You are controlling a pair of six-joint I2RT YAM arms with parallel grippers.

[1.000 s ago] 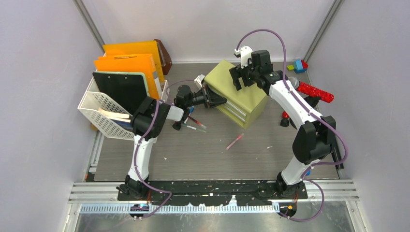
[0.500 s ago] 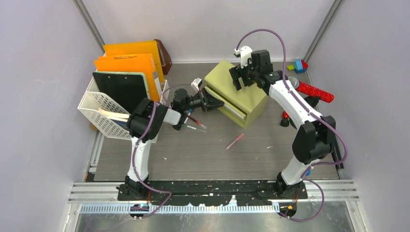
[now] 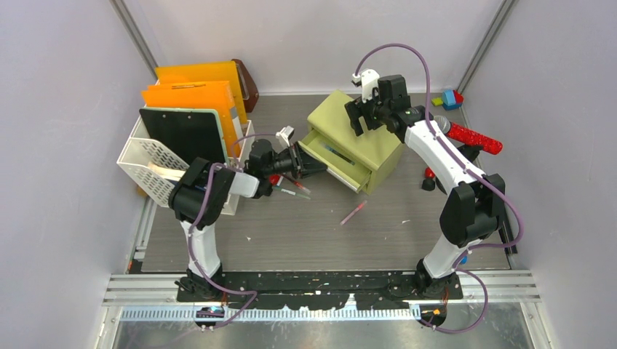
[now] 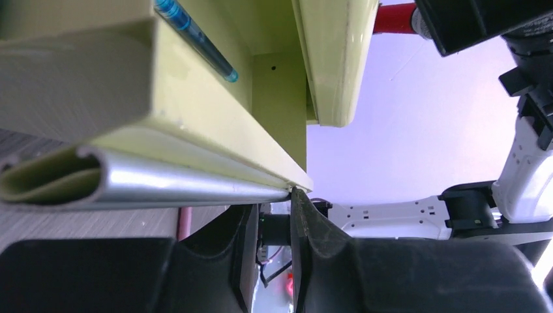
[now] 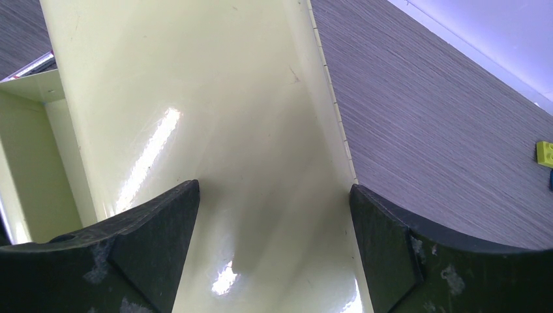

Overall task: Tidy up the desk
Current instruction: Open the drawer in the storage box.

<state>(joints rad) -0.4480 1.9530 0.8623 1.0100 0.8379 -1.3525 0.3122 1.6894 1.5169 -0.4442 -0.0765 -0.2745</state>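
along the near edge of the counter (image 3: pixel 291 236) we see the black perforated rail (image 3: pixel 320 280), with both arm bases on it. beyond it lies a broad bare strip of wood grain, where only a red pen (image 3: pixel 353 212) lies loose near the middle. further in on the left, more pens (image 3: pixel 293 189) lie just beside the left arm. a white basket (image 3: pixel 149 174) of orange folders (image 3: pixel 196 94) crowds the left edge. the left end effector (image 4: pixel 272 202) is nearly closed, its fingers pinching the end of the silver handle (image 4: pixel 182 182) of a drawer (image 3: pixel 327 169). the drawer stands open with a blue pen (image 4: pixel 195 39) inside. the yellow-green cabinet (image 3: pixel 367 138) sits at an angle toward the far middle, with bare counter behind it. the right end effector (image 5: pixel 274 189) is spread wide over the cabinet's top and holds nothing; we cannot tell whether it touches. toy blocks (image 3: pixel 451 98) sit by the far right corner.
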